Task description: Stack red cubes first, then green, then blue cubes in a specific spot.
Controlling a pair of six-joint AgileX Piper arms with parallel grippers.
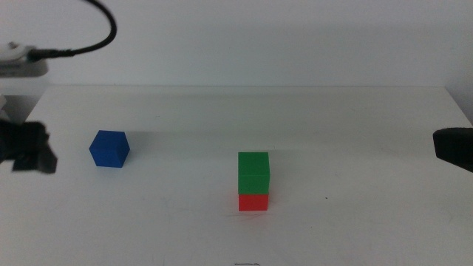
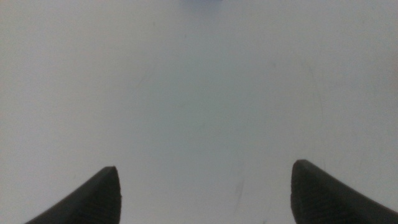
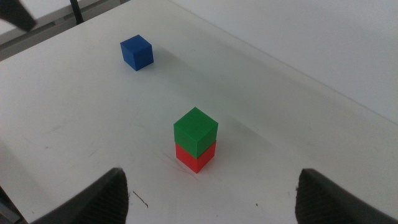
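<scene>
**Blue cube waits while the two-cube stack stands unguarded**

Middle view: the green cube (image 1: 253,173) sits squarely on the red cube (image 1: 253,201) near the centre of the white desk (image 1: 355,133). The blue cube (image 1: 109,148) lies well apart to the left, flat on one face, one vertical edge turned toward the camera — a cube, so no long axis. The left tool (image 1: 29,148) hovers beside it at the picture's edge; the right tool (image 1: 452,148) waits at the far right.

Left wrist view: the left tool's jaws stand wide apart over bare desk, gripping nothing.

Right wrist view: the right tool's jaws also gape, empty. The risk — an off-centre grasp of the skewed blue cube could nudge the stack over on placement.
</scene>
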